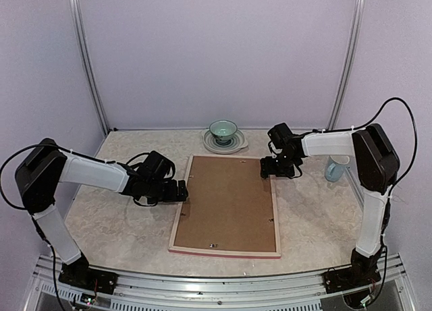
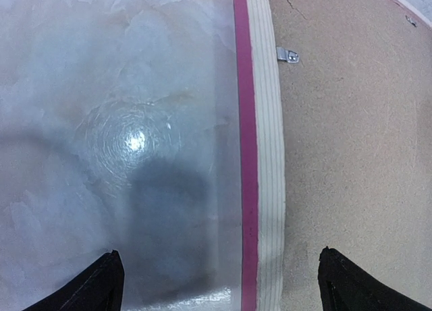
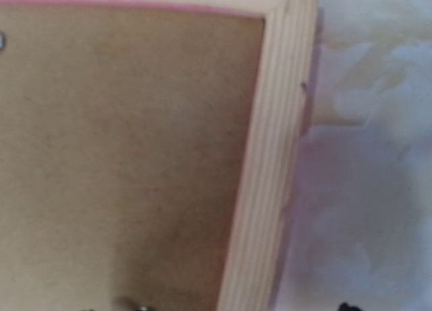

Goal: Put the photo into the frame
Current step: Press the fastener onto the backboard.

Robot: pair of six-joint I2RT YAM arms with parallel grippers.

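The left gripper (image 2: pixel 219 284) is showing only its 2 black fingertips (image 2: pixel 101 284) at the bottom corners of the left wrist view, spread wide and holding nothing. They are straddling the pale wooden rail of the frame (image 2: pixel 270 156), 1 over the table (image 2: pixel 101 88) and 1 over the brown backing board (image 2: pixel 358 156).

In the top view the frame is lying face down at the centre, with pink showing only along its edges. The photo is not showing in any view, and whether it is lying under the board cannot be told. The right gripper (image 1: pixel 273 168) is hovering at the frame's upper right corner; its fingers are standing open.

Judging from this, the arms are working at the frame's back. The next move is probably calling for a shallow grip on the rail or the small metal clip (image 2: pixel 287 54), without shifting the board.
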